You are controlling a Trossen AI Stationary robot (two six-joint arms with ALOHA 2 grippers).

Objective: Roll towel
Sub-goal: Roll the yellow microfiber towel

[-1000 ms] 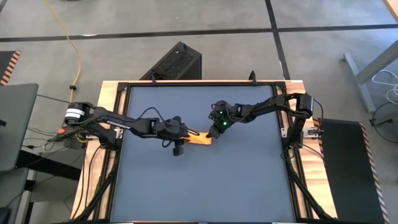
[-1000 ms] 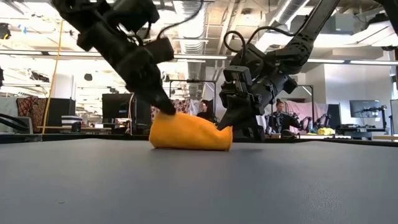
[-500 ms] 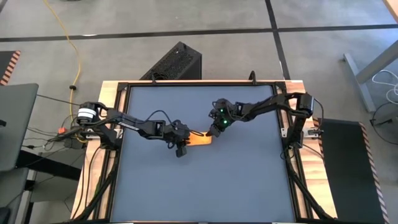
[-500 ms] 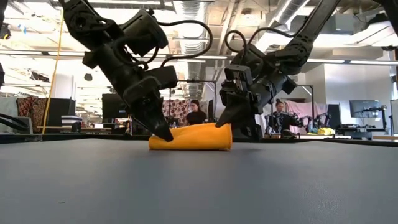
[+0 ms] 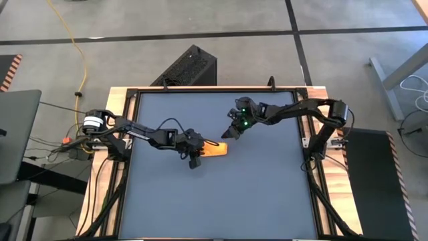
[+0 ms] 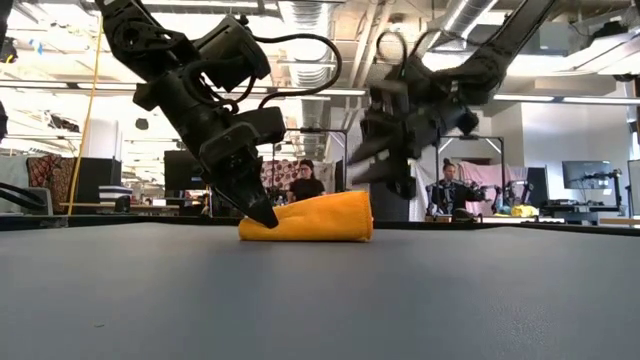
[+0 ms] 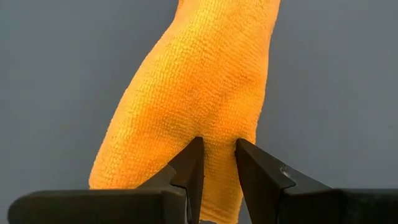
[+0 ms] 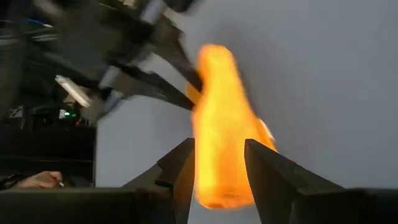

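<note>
The yellow-orange towel [image 5: 215,148] lies near the middle of the dark blue table as a short roll, its underside on the tabletop [image 6: 310,220]. My left gripper [image 5: 202,144] is at the roll's left end and shut on it [image 7: 217,155]. My right gripper [image 5: 228,132] hangs open above and just beyond the roll's right end, clear of it [image 6: 378,172]. In the right wrist view the towel [image 8: 221,124] shows past the spread fingers of my right gripper [image 8: 219,148]. My left gripper pinches a ridge of cloth at the roll's left end [image 7: 219,144] between its two fingers. The fingers [image 6: 262,210] slant down from the table's left and point along the roll. The towel rests on the table, slack.
Bare blue tabletop [image 5: 221,201] lies on all sides of the towel. A black box [image 5: 190,67] stands on the floor beyond the table's far edge. People [image 6: 305,182] sit in the room behind.
My right gripper has opened, let go of the towel's right end, and risen toward the table's far right. My left gripper has sunk with the towel's left end. The roll, humped at first, now lies low along the table.
</note>
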